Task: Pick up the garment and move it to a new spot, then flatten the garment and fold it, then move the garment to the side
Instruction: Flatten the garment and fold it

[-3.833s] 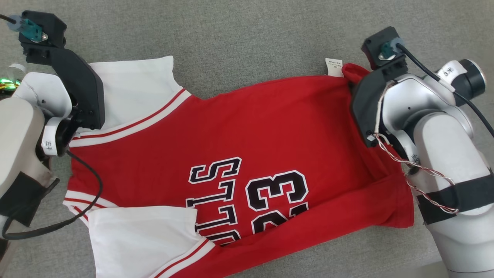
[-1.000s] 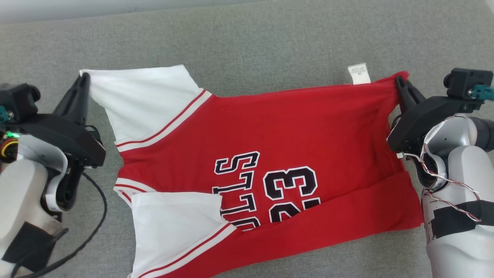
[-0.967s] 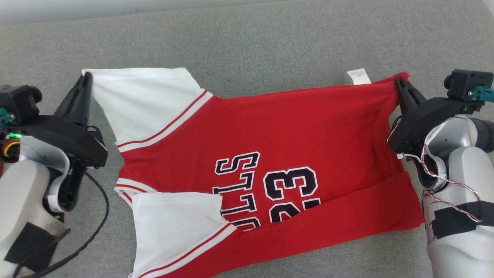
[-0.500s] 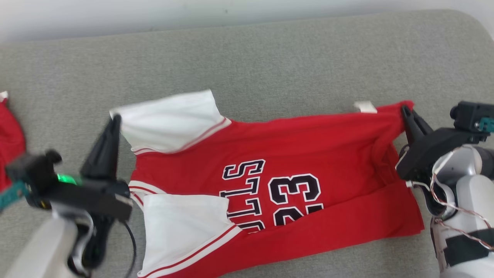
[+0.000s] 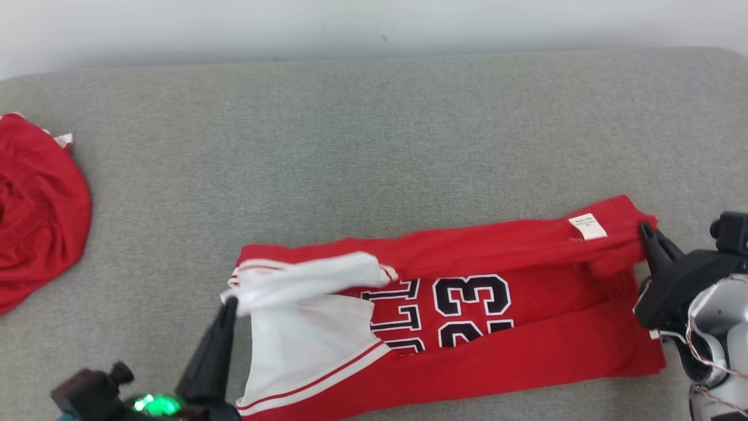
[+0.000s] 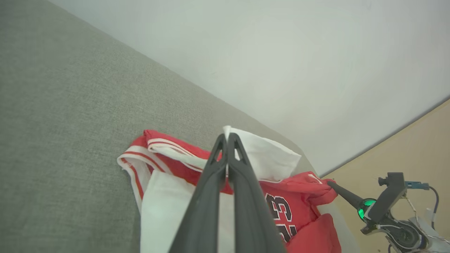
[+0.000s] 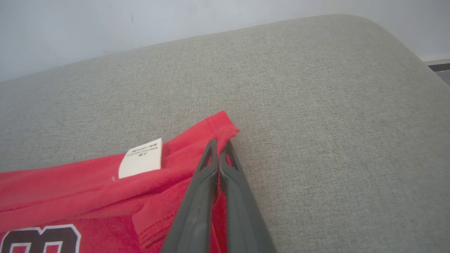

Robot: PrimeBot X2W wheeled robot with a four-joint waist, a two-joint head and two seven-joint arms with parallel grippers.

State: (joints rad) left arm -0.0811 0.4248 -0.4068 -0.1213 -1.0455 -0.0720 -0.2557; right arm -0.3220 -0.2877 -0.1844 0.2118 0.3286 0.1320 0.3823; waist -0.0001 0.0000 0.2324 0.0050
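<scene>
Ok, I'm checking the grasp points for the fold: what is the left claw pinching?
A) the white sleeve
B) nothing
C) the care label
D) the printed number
A: the left claw is shut on the white sleeve; the right claw pinches the red corner.

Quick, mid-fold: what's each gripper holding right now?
Left gripper: shut on the white sleeve of the garment.
Right gripper: shut on the red hem corner.

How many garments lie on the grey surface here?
2. The red-and-white jersey lies centre-right, toward the near edge; a crumpled red garment sits at the far left. Others may be out of frame.
</scene>
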